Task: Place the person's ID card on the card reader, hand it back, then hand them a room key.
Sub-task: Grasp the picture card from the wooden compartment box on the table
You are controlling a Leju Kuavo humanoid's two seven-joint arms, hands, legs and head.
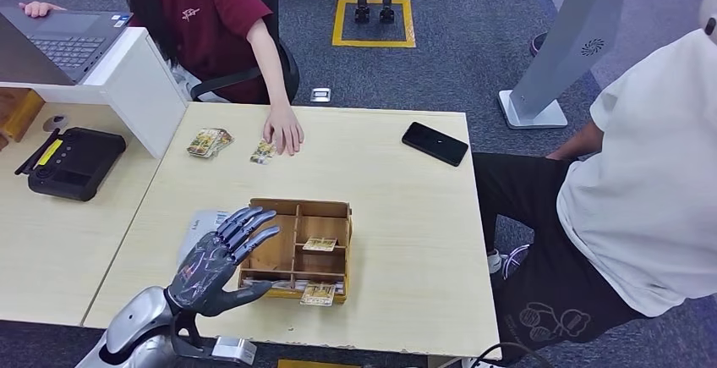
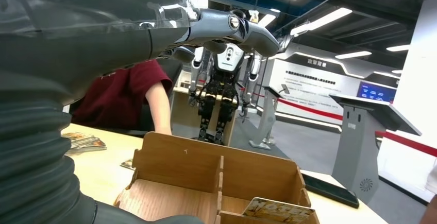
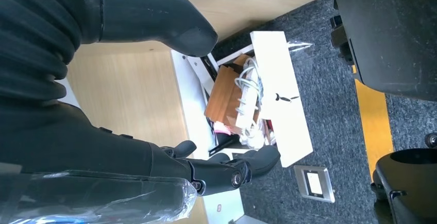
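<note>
My left hand (image 1: 216, 262) hovers open with spread fingers over the left side of a wooden divided box (image 1: 338, 209) on the table. The box holds patterned cards, one in a middle compartment (image 1: 320, 244) and one at the front (image 1: 318, 294). A person in a dark red shirt rests a hand (image 1: 284, 129) on a small card (image 1: 262, 152) at the table's far edge. The black remote controller (image 1: 72, 162) sits on the left desk. In the left wrist view my fingers (image 2: 232, 28) stretch above the box (image 2: 180, 162). My right hand (image 3: 154, 147) hangs beside the table, holding nothing.
A stack of cards (image 1: 209, 141) lies near the person's hand, and a black phone (image 1: 435, 143) lies far right on the table. A person in a white shirt (image 1: 643, 190) sits at the right edge. A laptop (image 1: 59, 38) sits on a white raised shelf.
</note>
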